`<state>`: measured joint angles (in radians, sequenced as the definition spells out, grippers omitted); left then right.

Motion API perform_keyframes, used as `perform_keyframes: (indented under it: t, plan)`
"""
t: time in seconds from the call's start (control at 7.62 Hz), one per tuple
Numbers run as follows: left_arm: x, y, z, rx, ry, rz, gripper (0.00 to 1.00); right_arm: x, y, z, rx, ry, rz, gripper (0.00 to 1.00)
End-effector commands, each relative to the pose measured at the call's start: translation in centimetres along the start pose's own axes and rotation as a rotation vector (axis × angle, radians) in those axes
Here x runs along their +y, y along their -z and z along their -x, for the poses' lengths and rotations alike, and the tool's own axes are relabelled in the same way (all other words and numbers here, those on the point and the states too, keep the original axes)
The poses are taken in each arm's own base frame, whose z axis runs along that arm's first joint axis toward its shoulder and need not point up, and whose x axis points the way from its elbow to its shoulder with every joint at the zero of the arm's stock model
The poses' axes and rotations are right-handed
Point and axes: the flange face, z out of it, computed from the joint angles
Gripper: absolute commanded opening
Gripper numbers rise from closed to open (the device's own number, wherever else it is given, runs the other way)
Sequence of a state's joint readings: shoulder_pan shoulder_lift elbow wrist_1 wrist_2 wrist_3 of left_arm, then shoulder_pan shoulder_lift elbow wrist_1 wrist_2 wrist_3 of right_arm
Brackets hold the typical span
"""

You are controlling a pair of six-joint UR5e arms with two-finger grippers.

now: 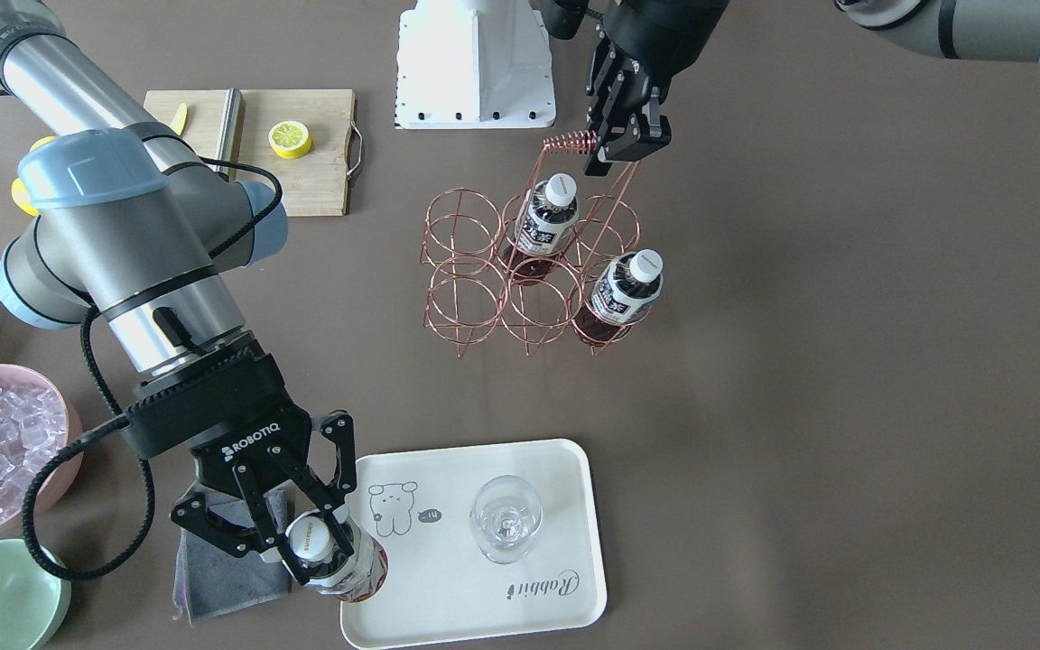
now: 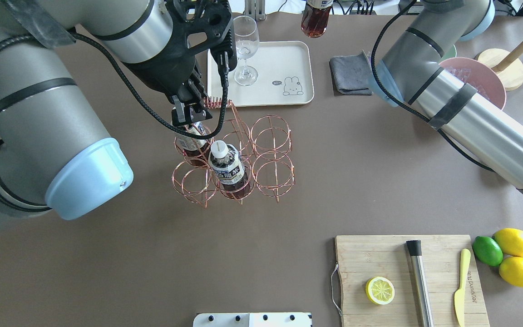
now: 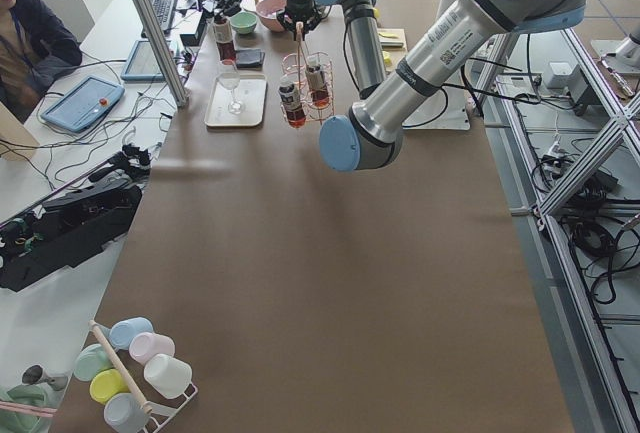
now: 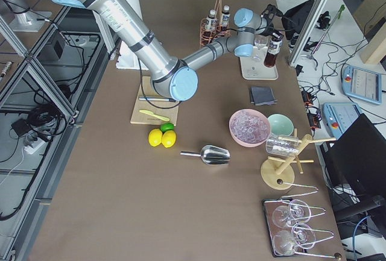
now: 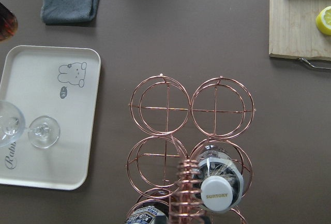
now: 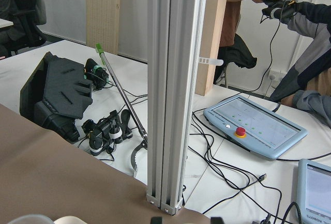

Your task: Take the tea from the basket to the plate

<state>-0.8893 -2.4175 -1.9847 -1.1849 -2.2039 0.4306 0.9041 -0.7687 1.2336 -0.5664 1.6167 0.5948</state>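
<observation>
Right gripper [image 1: 308, 540]: fingers closed part-way around the neck of the tea [image 1: 348, 569], just under its white cap.

Tea: hung at the corner of the plate [image 1: 484, 605] nearest the worktop's right end. The overhead and side views suggested its base was clear of the surface, though contact could not be ruled out.

Step in hand, as judged: setting down.
- Lower straight, keeping the bottle plumb.
- Aim for bare plate beside the bear print, well apart from the stemmed glass [image 1: 506, 519].
- Open only once the base sits flat inside the rim, not on it.
- Withdraw upward.

Orientation: cap up, base down. Long axis near vertical, and a slight lean could not be excluded.

Plate: lay by the worktop's operator-side edge, about midway along it. A grey cloth [image 1: 222, 578] lay just beside it.

Basket [image 1: 457, 271]: hung from the moving left gripper, with two like bottles [image 1: 549, 221] in its cells.

Left gripper [image 1: 617, 152]: appeared clamped on the basket's looped handle.
</observation>
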Motion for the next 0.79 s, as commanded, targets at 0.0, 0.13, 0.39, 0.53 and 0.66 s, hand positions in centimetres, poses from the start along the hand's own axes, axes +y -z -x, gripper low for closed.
perform_keyframes:
  t: [0.0,0.13,0.39,0.53,0.66]
  plan:
    - [7.9,3.5,7.3,-0.032,-0.012,0.034,0.00,3.4,-2.1,1.7,0.004,0.004,0.031,0.00]
    - [11.5,4.8,10.7,-0.033,-0.023,0.049,0.00,4.0,-2.5,1.9,0.006,0.005,0.042,0.00]
    - [18.1,5.8,16.8,-0.039,-0.050,0.109,0.00,4.8,-2.9,2.4,0.002,0.008,0.056,0.00]
    - [21.5,7.0,19.7,-0.043,-0.067,0.135,0.00,5.4,-3.3,2.7,0.004,0.009,0.066,0.00]
    - [25.3,8.0,22.0,-0.039,-0.075,0.154,0.00,5.6,-3.7,3.5,0.016,0.012,0.057,0.00]
